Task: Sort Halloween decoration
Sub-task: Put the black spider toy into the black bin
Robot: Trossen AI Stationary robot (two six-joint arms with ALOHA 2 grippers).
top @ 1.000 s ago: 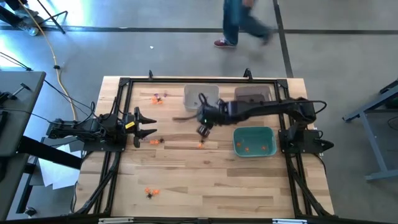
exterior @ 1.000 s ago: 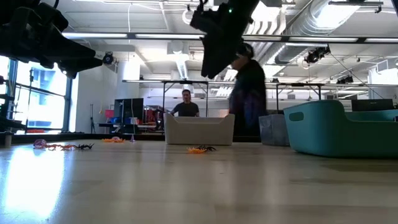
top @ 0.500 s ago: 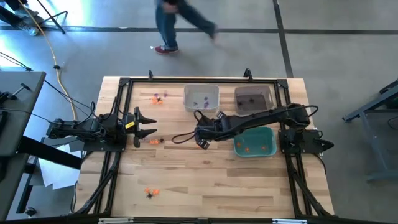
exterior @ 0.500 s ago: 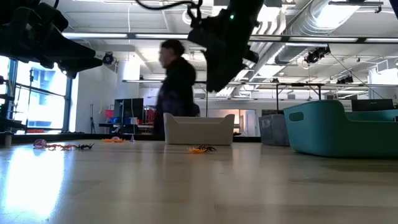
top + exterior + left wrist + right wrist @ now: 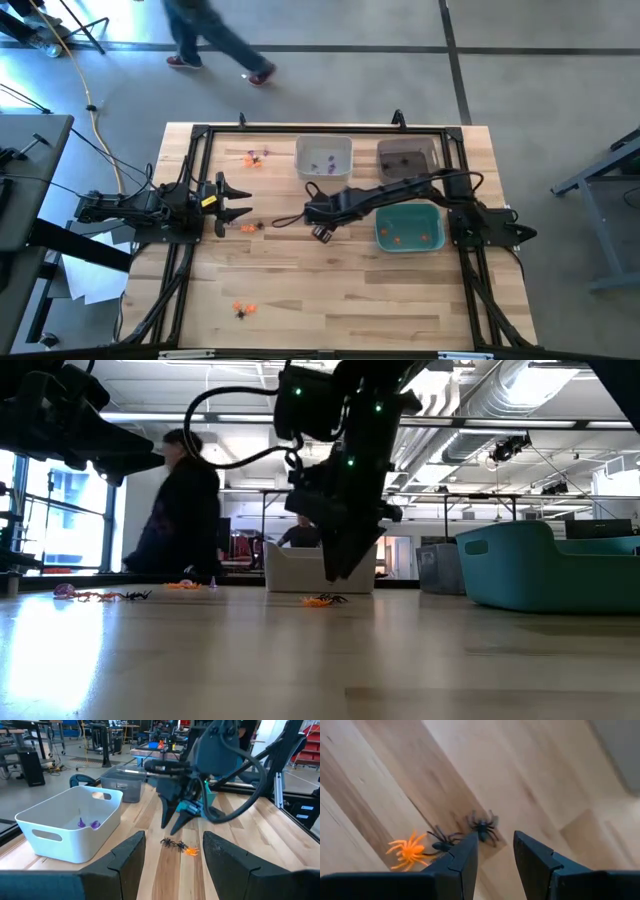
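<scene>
The Halloween decoration is tiny spider trinkets scattered on the wooden table. One orange spider and two black ones lie at mid-table. My right gripper hangs open just above them, pointing steeply down, touching nothing. More trinkets lie at the far left, by the left arm and near the front edge. My left gripper waits open at the left side. Purple trinkets lie in the white bin.
A grey bin stands at the far right. A teal bin holding orange trinkets sits right of my right gripper. A black cable loops off the right arm. A person walks on the floor beyond the far edge.
My right gripper has come down and toward the near edge, tipping more steeply downward, until it hangs just above the spiders at mid-table. Its fingers keep the same gap. The person beyond the table has walked toward the left.
</scene>
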